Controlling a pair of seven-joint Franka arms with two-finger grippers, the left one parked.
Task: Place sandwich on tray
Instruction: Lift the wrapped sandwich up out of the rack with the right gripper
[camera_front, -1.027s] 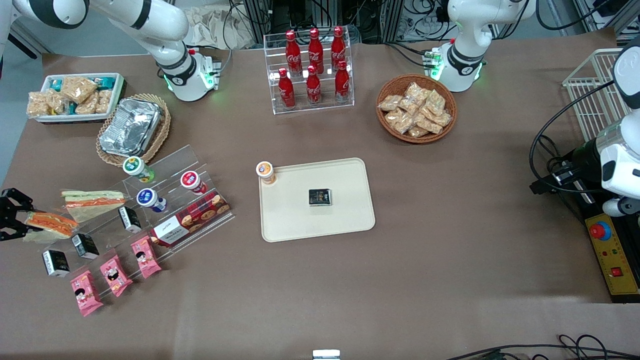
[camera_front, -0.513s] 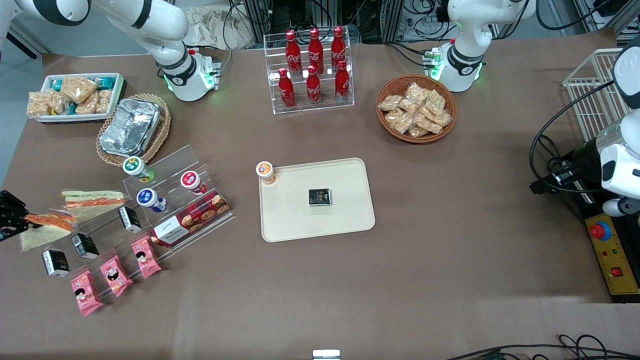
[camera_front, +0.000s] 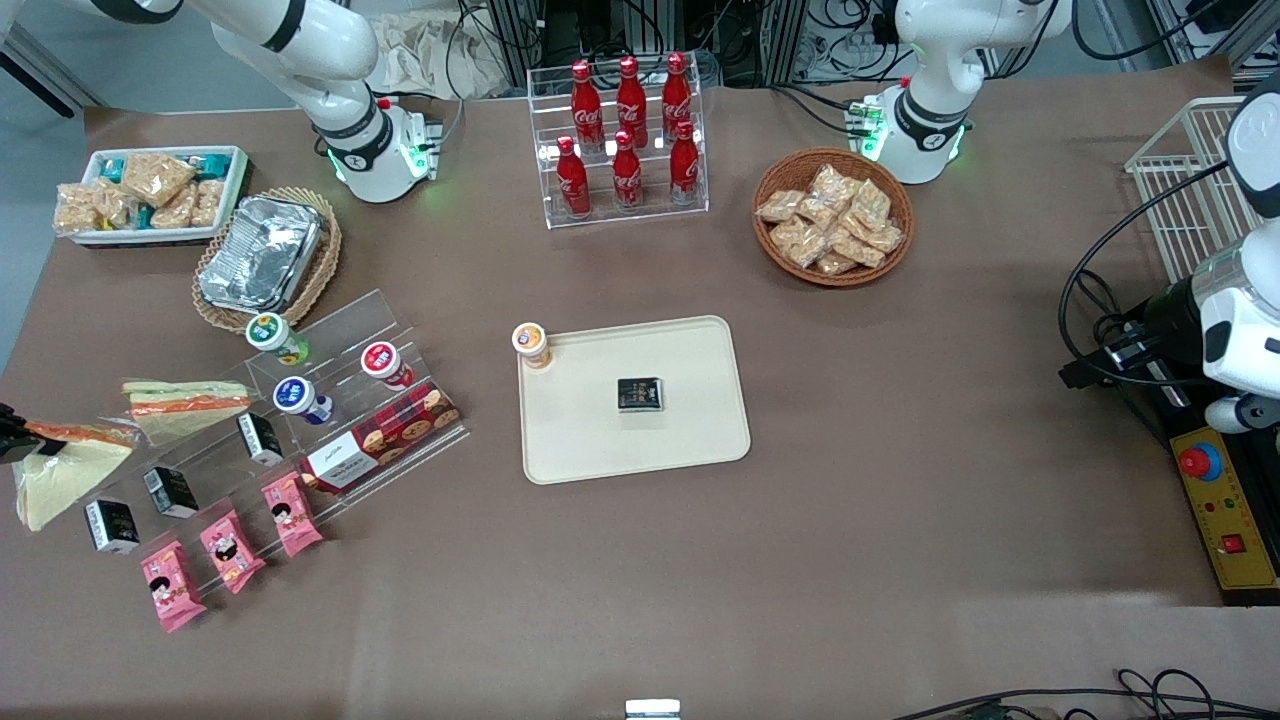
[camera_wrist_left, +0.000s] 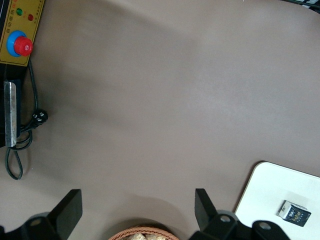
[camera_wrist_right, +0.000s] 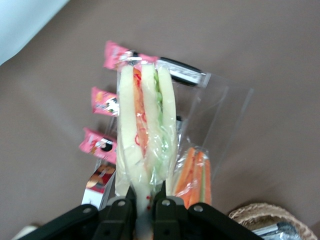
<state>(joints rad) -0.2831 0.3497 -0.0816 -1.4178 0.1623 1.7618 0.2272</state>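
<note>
Clearly pinched at its edge by the end effector (camera_wrist_right: 145, 200), sandwich (camera_wrist_right: 145, 130) hanging above the tabletop (camera_front: 900, 480) at the working arm's end, lifted for carrying to the tray (camera_front: 690, 440), well apart.

Brown-covered table (camera_front: 900, 520) under cream tray (camera_front: 700, 440), wicker snack basket (camera_front: 833, 217), cola rack (camera_front: 620, 140), acrylic stand (camera_front: 350, 400).

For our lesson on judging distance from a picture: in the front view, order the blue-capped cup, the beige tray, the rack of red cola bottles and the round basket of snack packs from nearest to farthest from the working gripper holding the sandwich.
The gripper, shut on the sandwich, sits at the working arm's end of the table.
1. Blue-capped cup, on the clear stepped stand.
2. Tray, mid-table.
3. Cola bottle rack, farther from the camera.
4. Snack basket, toward the parked arm's end.
</note>
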